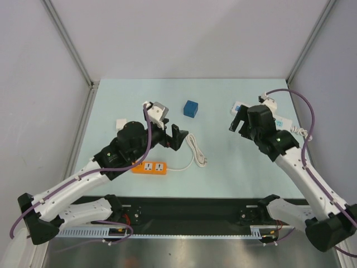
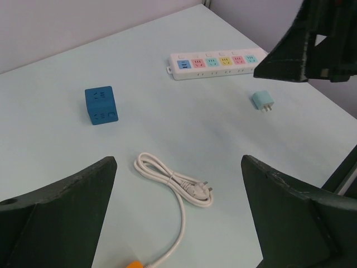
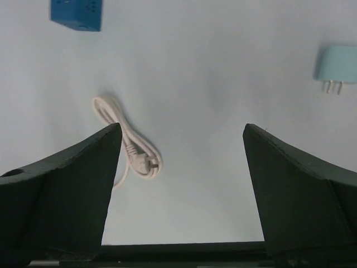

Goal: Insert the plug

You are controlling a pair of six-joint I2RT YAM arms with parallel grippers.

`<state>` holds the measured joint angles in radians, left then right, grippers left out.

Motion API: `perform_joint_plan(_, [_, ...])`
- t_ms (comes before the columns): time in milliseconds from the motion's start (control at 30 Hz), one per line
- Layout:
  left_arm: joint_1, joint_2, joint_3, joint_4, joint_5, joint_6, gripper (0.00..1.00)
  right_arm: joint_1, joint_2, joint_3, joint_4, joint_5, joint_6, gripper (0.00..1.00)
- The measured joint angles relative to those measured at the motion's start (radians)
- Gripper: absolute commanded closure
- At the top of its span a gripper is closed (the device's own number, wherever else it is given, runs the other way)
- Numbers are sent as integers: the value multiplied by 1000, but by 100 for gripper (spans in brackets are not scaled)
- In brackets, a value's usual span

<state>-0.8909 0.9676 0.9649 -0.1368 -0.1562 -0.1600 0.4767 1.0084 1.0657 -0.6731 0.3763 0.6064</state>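
A solid blue cube sits on the table at the back middle; it also shows in the left wrist view and in the right wrist view. The white power strip lies at the back right, partly hidden under my right arm; its row of coloured sockets faces up in the left wrist view. My left gripper is open and empty, nearer than the cube and slightly left of it. My right gripper is open and empty above the table, right of the cube.
An orange power strip lies near the front, its coiled white cable beside it. A small white square block sits at the left. A pale teal adapter lies near the white strip.
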Motion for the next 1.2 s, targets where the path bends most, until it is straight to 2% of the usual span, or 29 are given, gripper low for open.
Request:
perform_joint_plan(200, [0,-9,0,0,-19,1,0,-191,129,10,-55,14,32,8])
perform_joint_plan(233, [0,-13,0,0,-21,1,0,-250,142,9,-65,15,42,10])
perform_joint_plan(267, [0,-16,0,0,-22,1,0,-314,155,7,-71,14,48,16])
perform_joint_plan(367, [0,-21,0,0,-23,2,0,-472,200,-20,-55,-24,46,23])
perform_joint_plan(500, [0,-17,0,0,-24,2,0,-593,312,-76,-23,-98,19,26])
perform_joint_plan(700, [1,-16,0,-1,-21,3,0,-621,531,-60,11,-121,-31,26])
perform_joint_plan(900, [1,-17,0,0,-16,3,0,-622,656,-19,47,-120,-108,30])
perform_joint_plan(1100, [1,-20,0,0,-5,3,0,-623,686,-17,83,-131,-184,39])
perform_joint_plan(1133, [1,-20,0,0,-1,5,0,-623,686,-18,93,-140,-191,46])
perform_joint_plan(1200, [1,-23,0,0,1,12,0,-622,686,-19,109,-163,-196,52])
